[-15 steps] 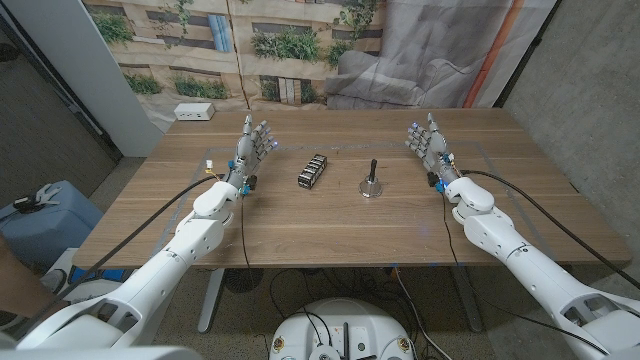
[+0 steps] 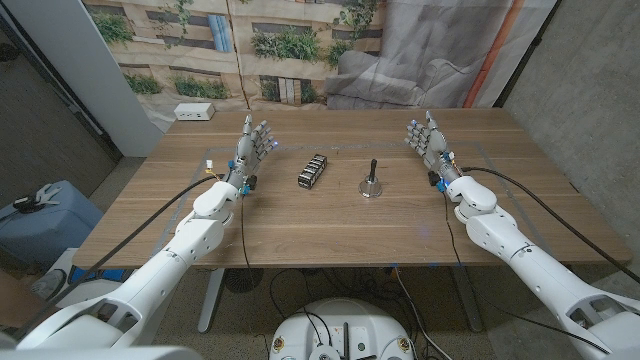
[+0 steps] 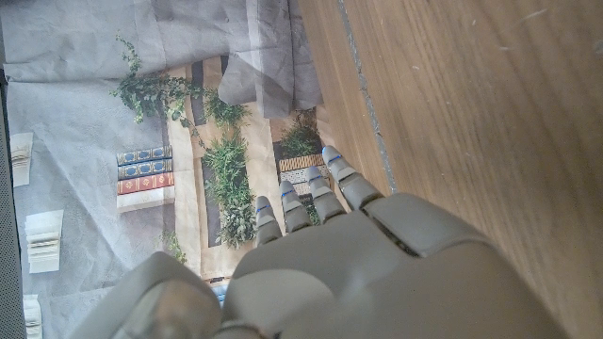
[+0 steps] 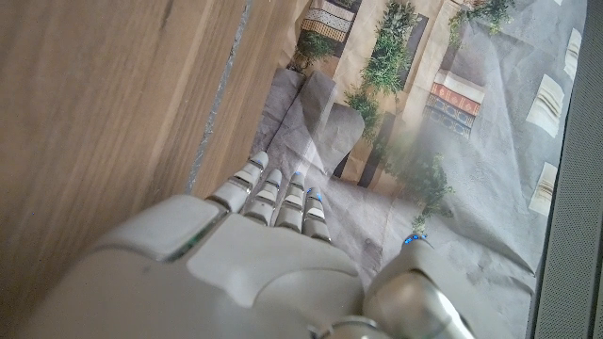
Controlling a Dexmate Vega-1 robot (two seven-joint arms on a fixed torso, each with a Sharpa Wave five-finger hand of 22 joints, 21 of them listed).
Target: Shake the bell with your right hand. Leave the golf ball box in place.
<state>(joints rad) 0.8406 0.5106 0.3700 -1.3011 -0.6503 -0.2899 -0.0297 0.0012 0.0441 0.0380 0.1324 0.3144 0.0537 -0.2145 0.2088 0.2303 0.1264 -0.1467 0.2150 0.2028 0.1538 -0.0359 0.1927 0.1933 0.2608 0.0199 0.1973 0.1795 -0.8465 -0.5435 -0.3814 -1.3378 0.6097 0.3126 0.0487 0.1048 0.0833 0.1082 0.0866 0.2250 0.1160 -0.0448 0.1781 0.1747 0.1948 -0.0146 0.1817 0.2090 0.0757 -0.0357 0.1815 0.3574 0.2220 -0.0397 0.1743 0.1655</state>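
Note:
A small metal bell (image 2: 371,184) with a dark upright handle stands near the middle of the wooden table (image 2: 330,225). Just to its left lies the dark golf ball box (image 2: 313,171), lengthwise away from me. My right hand (image 2: 428,144) stands on its edge to the right of the bell, well apart from it, fingers extended and holding nothing. My left hand (image 2: 254,148) stands the same way to the left of the box, empty, fingers apart. The wrist views show the palms of my left hand (image 3: 349,254) and my right hand (image 4: 254,254) beside bare table.
A white power strip (image 2: 194,112) lies at the table's far left corner. A printed backdrop and grey cloth hang behind the far edge. A blue bin (image 2: 40,215) stands on the floor to the left of the table.

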